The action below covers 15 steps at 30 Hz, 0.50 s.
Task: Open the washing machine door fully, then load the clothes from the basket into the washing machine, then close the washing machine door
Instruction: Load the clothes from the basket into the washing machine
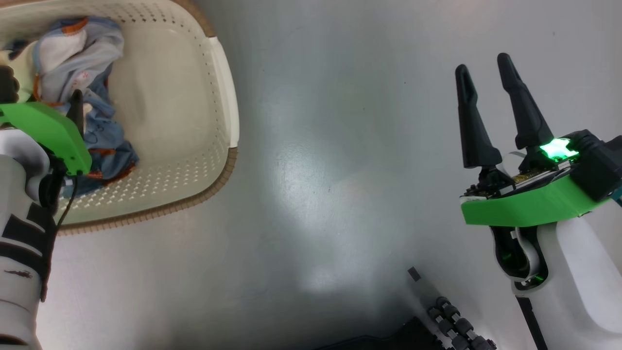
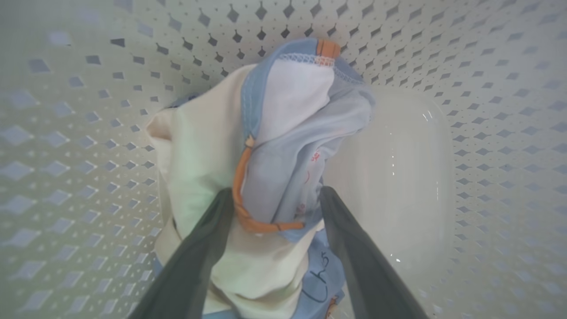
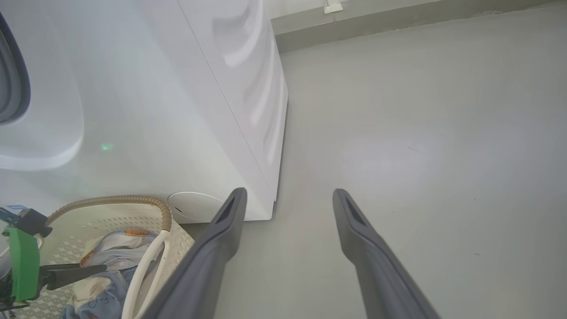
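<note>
The cream basket (image 1: pixel 228 97) with a brown woven rim sits on the floor at the upper left of the head view. Light blue and cream clothes (image 1: pixel 73 53) lie bunched in its left half. My left gripper (image 1: pixel 43 95) reaches down into the basket. In the left wrist view it (image 2: pixel 277 195) is open, its two fingers straddling a raised fold of the clothes (image 2: pixel 288 124). My right gripper (image 1: pixel 482 63) hangs open over bare floor, holding nothing. The white washing machine (image 3: pixel 186 97) stands behind the basket (image 3: pixel 166 212). A dark curved edge shows at the right wrist view's left border; it is part of the washing machine door.
Grey floor (image 1: pixel 330 170) stretches between the basket and my right arm. A small round white cover (image 3: pixel 195 207) sits low on the machine's front. A wall base (image 3: pixel 398 17) runs along the back. Dark parts of my base (image 1: pixel 452 325) show at the bottom.
</note>
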Motion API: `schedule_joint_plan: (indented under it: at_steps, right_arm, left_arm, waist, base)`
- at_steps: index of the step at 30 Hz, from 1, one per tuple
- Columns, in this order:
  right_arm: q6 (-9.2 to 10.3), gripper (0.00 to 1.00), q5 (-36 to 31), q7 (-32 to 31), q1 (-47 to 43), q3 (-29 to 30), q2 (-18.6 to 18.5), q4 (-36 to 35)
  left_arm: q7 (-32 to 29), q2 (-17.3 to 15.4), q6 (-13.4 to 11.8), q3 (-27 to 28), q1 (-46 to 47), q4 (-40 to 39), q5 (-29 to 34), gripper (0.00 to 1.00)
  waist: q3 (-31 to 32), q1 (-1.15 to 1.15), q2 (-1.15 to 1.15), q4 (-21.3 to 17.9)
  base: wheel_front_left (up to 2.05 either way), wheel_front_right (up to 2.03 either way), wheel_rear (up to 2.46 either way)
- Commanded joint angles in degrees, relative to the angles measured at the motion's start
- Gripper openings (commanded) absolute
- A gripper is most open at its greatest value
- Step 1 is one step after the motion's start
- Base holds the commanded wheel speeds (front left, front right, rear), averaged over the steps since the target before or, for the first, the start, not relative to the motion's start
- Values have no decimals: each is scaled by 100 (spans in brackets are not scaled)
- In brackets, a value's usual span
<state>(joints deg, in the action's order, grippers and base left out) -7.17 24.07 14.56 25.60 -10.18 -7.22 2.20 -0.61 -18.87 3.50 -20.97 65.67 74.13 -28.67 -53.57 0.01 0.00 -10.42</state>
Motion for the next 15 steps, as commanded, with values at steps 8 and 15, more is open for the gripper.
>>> schedule_joint_plan:
  at_steps: [8,15]
  right_arm:
    - [-32,100,-62,44,-182,-212,21,-142]
    - [-32,100,-60,44,-207,-148,-19,-145]
  left_arm:
    - [-123,-305,125,-31,-196,-22,-25,0]
    - [54,-222,176,-42,-178,-20,-97,0]
  waist:
    - [28,-1,0,-95]
    - [89,-1,0,-46]
  base:
    - [0,0,0]
    - [0,0,0]
